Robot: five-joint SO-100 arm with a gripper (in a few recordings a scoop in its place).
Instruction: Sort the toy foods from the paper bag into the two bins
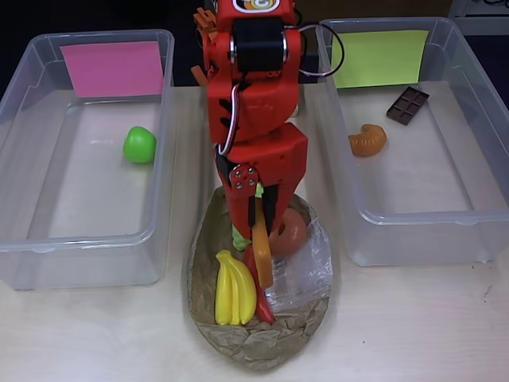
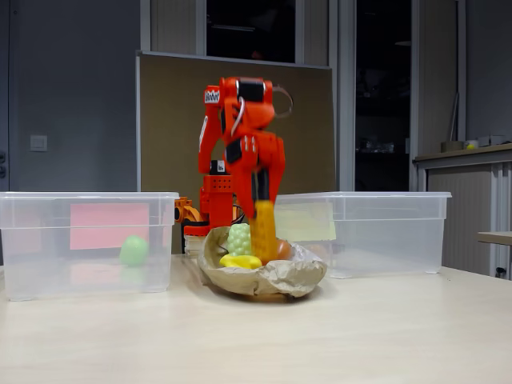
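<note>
From overhead, the gripper (image 1: pixel 256 239) is down in the paper bag (image 1: pixel 258 338) next to the bananas (image 1: pixel 235 290) and donut (image 1: pixel 289 232); can't tell whether its fingers are pinching anything. Side-on in the fixed view, grapes (image 2: pixel 239 238) peek over the bag rim, apple (image 2: pixel 134 250) sits in the pink-label bin (image 2: pixel 88 276).

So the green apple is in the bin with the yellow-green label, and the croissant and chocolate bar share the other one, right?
Not quite. The overhead view shows the green apple in the bin with the pink label. The croissant and chocolate bar share the other one, labelled yellow-green.
</note>
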